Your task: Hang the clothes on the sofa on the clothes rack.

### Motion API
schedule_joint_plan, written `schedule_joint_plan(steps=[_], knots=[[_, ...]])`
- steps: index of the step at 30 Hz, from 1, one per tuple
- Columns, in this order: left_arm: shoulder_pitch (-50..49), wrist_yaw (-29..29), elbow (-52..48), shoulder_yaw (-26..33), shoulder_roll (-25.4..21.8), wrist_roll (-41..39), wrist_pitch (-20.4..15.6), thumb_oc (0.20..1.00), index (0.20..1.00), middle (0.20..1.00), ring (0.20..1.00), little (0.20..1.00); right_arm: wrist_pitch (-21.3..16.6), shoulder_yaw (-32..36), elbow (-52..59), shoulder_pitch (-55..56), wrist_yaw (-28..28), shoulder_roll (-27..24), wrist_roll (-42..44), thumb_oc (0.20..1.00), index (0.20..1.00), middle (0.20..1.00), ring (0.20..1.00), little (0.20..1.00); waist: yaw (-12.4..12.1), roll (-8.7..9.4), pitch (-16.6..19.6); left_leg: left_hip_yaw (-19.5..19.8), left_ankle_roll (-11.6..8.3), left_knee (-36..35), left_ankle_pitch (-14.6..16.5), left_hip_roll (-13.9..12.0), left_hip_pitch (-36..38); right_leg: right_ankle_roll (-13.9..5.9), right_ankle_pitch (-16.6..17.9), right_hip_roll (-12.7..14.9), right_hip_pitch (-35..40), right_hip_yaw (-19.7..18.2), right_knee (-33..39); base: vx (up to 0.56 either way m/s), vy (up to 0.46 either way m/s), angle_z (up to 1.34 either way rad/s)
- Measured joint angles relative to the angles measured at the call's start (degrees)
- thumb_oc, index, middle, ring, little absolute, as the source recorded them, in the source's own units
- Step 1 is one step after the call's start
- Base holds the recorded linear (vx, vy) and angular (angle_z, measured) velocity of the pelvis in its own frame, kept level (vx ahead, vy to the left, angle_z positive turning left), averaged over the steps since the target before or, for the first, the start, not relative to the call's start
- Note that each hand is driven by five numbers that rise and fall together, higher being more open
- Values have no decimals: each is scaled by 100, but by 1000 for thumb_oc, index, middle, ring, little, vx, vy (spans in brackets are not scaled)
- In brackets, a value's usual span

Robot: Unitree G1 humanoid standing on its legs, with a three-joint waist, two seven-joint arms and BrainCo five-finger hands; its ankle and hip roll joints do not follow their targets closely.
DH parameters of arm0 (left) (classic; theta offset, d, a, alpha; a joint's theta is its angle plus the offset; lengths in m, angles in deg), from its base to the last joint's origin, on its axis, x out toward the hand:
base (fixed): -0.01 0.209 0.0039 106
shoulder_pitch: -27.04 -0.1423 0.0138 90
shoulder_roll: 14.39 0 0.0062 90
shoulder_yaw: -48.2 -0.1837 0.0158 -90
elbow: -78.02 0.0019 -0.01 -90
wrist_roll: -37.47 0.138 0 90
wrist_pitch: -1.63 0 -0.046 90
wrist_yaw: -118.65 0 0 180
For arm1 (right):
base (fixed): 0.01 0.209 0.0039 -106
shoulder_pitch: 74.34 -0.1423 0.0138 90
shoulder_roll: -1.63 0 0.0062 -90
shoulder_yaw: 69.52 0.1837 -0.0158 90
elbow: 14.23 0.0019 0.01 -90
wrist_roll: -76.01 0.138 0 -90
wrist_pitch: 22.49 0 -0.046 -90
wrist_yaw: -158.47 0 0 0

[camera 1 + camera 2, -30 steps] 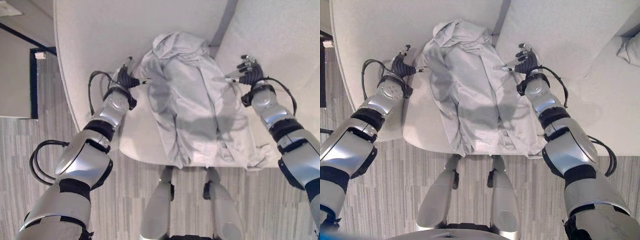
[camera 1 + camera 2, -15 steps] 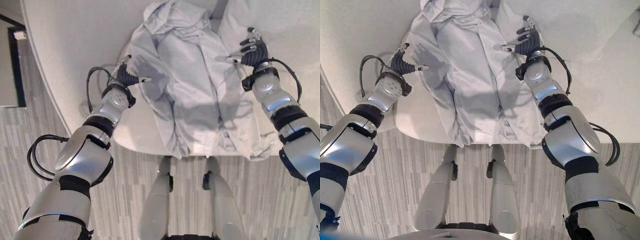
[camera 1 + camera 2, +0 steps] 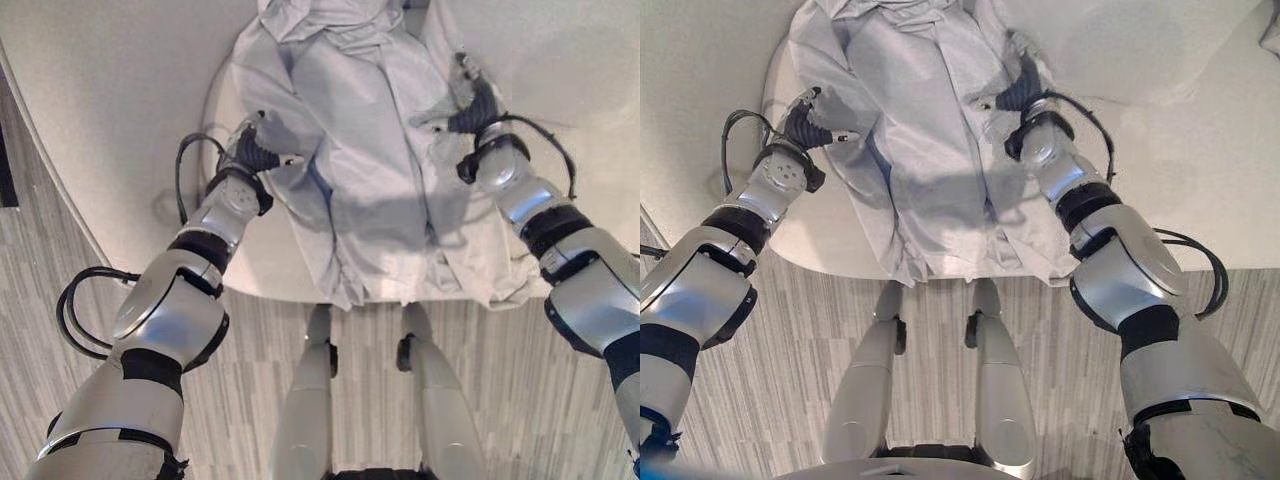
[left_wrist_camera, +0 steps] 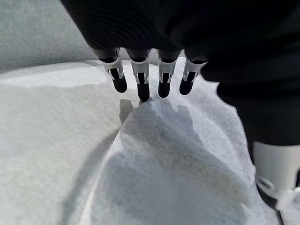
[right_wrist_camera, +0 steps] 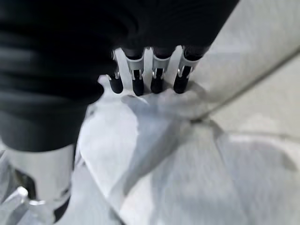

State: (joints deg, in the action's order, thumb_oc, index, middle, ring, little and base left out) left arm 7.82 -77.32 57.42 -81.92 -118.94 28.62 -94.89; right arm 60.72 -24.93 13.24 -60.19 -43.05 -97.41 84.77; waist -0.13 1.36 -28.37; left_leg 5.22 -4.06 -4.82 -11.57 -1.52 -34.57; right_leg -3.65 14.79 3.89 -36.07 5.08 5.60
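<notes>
left hand (image 3: 257,152) sits at the left edge of the pale grey shirt (image 3: 370,150), fingers (image 4: 140,82) straight and side by side, tips touching the cloth, thumb held apart. shirt is spread rumpled over the off-white sofa (image 3: 120,110) seat, hem hanging off the front edge. right hand (image 3: 470,108) is over its right shoulder, fingers (image 5: 156,79) straight too, moving just above the fabric.

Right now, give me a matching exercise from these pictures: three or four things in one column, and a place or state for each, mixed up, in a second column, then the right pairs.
Things:
1. left hand
2. right hand
3. garment
4. floor

Places or states:
A. pale grey, spread crumpled on the sofa
B. striped grey planks
C. open, at the garment's left edge
D. open, at the garment's right edge

Pairs: 1-C, 2-D, 3-A, 4-B
</notes>
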Motion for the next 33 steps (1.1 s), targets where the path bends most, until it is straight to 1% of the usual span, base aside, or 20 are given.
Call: schedule_joint_plan(steps=[3, 6, 9, 11, 13, 17, 23, 25, 28, 33], knots=[[127, -15, 3, 0, -2, 0, 22, 1000, 1000, 1000, 1000, 1000, 55, -12, -10, -16, -71, 22, -140, 1000, 1000, 1000, 1000, 1000, -11, 0, 0, 10, 1, 6, -1, -1, -36, 25, 20, 0, -28, 10, 0, 0, 0, 0], [167, -122, -23, 2, -43, 2, 23, 1000, 1000, 1000, 1000, 1000, 133, -223, -8, -15, -80, 2, -453, 1000, 1000, 1000, 1000, 1000, -11, 13, 7, 7, 0, 6, -1, -4, -37, 25, 20, -2, -32, 11, 0, 0, 0, 0], [165, -164, -65, 2, -55, 6, 23, 1000, 1000, 1000, 1000, 1000, 183, -283, -10, -9, -96, -7, -762, 1000, 1000, 1000, 1000, 1000, -11, 14, 8, 16, -1, 6, 0, -11, -46, 26, 20, -7, -37, 33, 0, 0, 0, 0], [156, -180, -117, 11, -59, 22, 35, 1000, 1000, 1000, 1000, 1000, 293, -471, -10, 69, -131, 10, -1243, 1000, 1000, 1000, 1000, 1000, -13, 28, 16, 25, -9, 6, 6, -19, -53, 25, 19, -11, -38, 50, 0, 0, 0, 0], [164, -187, -117, 10, -59, 32, 37, 1000, 1000, 1000, 1000, 1000, 302, -446, -17, 98, -130, 22, -1327, 1000, 1000, 1000, 1000, 1000, -14, 31, 18, 31, -9, 15, 6, -19, -71, 26, 20, -11, -49, 60, 0, 0, 0, 0], [180, -216, -116, 9, -68, 43, 43, 1000, 1000, 1000, 1000, 1000, 296, -260, -31, 69, -130, 27, -1289, 1000, 1000, 1000, 1000, 1000, -29, 31, 19, 73, -26, 117, 19, -14, -188, 27, 20, -10, -96, 80, 0, 14, 0, 4], [190, -389, -120, 29, -193, 39, 46, 1000, 1000, 1000, 1000, 1000, 214, 104, 162, 153, -174, 35, -508, 1000, 1000, 1000, 1000, 1000, -82, 34, 21, 126, -49, 211, 36, -17, -386, 45, 34, -7, -242, 102, 0, 5, 2, 1], [191, -399, -123, 49, -232, 21, 48, 1000, 1000, 1000, 1000, 1000, 106, 252, 262, 256, -219, 36, -312, 1000, 1000, 1000, 1000, 1000, -104, 34, 21, 131, -54, 235, 39, -21, -428, 45, 34, -11, -268, 103, 0, 0, 0, 0], [189, -405, -144, 51, -321, 20, 56, 1000, 1000, 1000, 1000, 1000, 33, 292, 373, 399, -310, 65, -191, 1000, 1000, 1000, 1000, 1000, -121, 35, 21, 135, -59, 239, 44, -25, -433, 40, 30, -11, -269, 105, 0, 0, 0, 0], [166, -471, -387, 124, -463, 20, 79, 1000, 1000, 1000, 1000, 1000, 43, 333, 533, 612, -246, 95, -94, 1000, 1000, 1000, 1000, 1000, -175, 35, 22, 160, -63, 240, 47, -21, -464, 39, 26, -8, -285, 135, 0, 1, 7, 2]])
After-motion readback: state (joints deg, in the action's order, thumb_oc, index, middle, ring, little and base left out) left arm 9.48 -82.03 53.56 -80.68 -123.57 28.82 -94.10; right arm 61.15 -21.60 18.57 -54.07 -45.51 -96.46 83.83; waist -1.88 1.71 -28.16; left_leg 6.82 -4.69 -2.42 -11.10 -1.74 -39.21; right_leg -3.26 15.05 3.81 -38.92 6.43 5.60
